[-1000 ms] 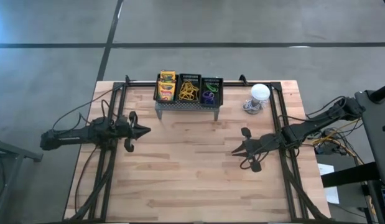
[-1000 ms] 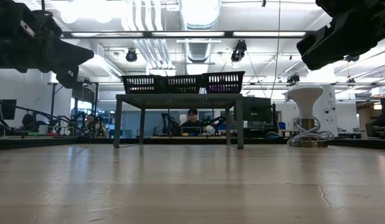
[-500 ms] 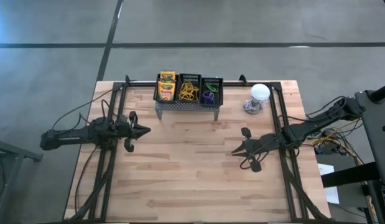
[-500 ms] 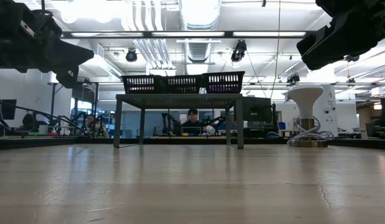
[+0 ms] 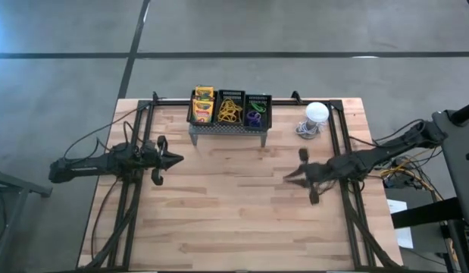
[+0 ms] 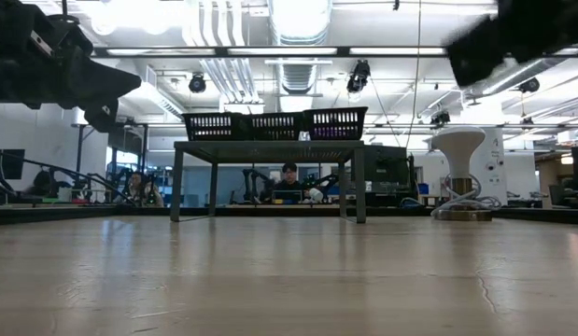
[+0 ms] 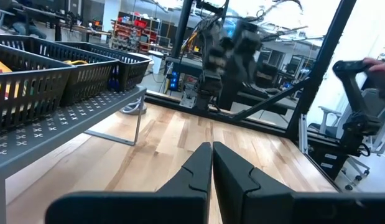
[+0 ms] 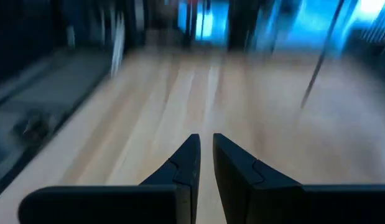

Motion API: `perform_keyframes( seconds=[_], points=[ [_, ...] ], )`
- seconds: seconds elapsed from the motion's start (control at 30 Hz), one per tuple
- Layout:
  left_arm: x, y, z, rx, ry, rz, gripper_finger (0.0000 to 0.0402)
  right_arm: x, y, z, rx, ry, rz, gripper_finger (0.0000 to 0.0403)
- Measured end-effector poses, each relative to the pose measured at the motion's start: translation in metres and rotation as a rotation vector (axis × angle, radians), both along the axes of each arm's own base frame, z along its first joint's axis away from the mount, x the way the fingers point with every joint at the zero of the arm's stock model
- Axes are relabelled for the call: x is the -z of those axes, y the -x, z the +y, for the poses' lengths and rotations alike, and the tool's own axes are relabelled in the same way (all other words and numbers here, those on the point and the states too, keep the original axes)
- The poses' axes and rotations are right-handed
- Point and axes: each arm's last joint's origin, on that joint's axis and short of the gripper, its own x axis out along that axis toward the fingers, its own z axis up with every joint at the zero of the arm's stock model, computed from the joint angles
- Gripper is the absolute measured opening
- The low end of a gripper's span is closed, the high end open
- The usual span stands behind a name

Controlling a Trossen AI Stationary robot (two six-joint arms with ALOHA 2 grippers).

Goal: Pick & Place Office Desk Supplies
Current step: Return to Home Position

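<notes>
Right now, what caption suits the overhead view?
Left gripper and right gripper poised above a wooden table; three mesh baskets on a grey stand hold crayon boxes and bands.

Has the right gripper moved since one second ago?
Yes. In the high view the right gripper has shifted slightly towards the white round dome object, away from the table's middle.
</notes>
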Motion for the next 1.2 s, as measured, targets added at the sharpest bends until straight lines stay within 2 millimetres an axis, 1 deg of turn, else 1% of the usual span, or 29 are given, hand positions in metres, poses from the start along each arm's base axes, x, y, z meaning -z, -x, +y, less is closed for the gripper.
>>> perform_keyframes(
  seconds=[0.07,0.13,0.17,0.23,0.33,0.4,0.47,0.53,0.6,0.7,0.73,0.8,0.93,1.07,1.2],
  points=[
    [0.0,0.0,0.0,0.0,0.0,0.0,0.0021,0.002,0.011,-0.011,0.02,0.09,-0.203,0.0038],
    [0.0,0.0,0.0,0.0,0.0,0.0,0.0021,0.008,0.022,-0.021,0.075,0.065,-0.355,0.0038],
    [0.0,0.0,0.0,0.0,0.0,0.0,0.0021,0.017,0.028,-0.027,0.105,0.038,-0.378,0.0038],
    [0.0,0.0,0.0,0.0,0.0,-0.001,0.0021,0.032,0.035,-0.036,0.159,-0.037,-0.381,0.0038],
    [0.0,0.0,0.0,0.0,0.0,0.0,0.0021,0.035,0.037,-0.045,0.162,-0.116,-0.313,0.0038],
    [0.0,0.0,0.0,0.0,0.0,-0.001,0.0021,0.035,0.04,-0.047,0.11,-0.082,-0.295,0.0038],
    [0.0,0.0,0.0,0.0,0.0,0.0,0.0021,0.04,0.045,-0.048,0.046,-0.049,-0.262,0.0038],
    [0.0,0.0,0.0,0.0,0.0,-0.001,0.0021,0.046,0.051,-0.047,0.021,-0.061,-0.211,0.0038],
    [0.0,0.0,0.0,0.0,0.0,0.0,0.0021,0.048,0.057,-0.047,0.032,-0.093,-0.196,0.0038],
    [0.0,0.0,0.0,0.0,0.0,-0.001,0.0021,0.049,0.067,-0.049,0.066,-0.097,-0.197,0.0038],
    [0.0,0.0,0.0,0.0,0.0,0.0,0.0021,0.047,0.069,-0.05,0.092,-0.1,-0.226,0.0038],
    [0.0,0.0,0.0,0.0,0.0,-0.001,0.0021,0.044,0.07,-0.05,0.113,-0.089,-0.253,0.0038],
    [0.0,0.0,0.0,-0.003,0.001,0.005,0.0021,0.047,0.069,-0.051,0.111,-0.039,-0.232,0.0038],
    [0.001,-0.001,0.0,-0.003,0.001,0.016,0.0021,0.047,0.07,-0.051,0.1,0.049,-0.245,0.0038],
    [0.002,-0.001,0.0,-0.003,0.002,0.021,0.0021,0.047,0.07,-0.051,0.102,0.028,-0.246,0.0038]
  ],
)
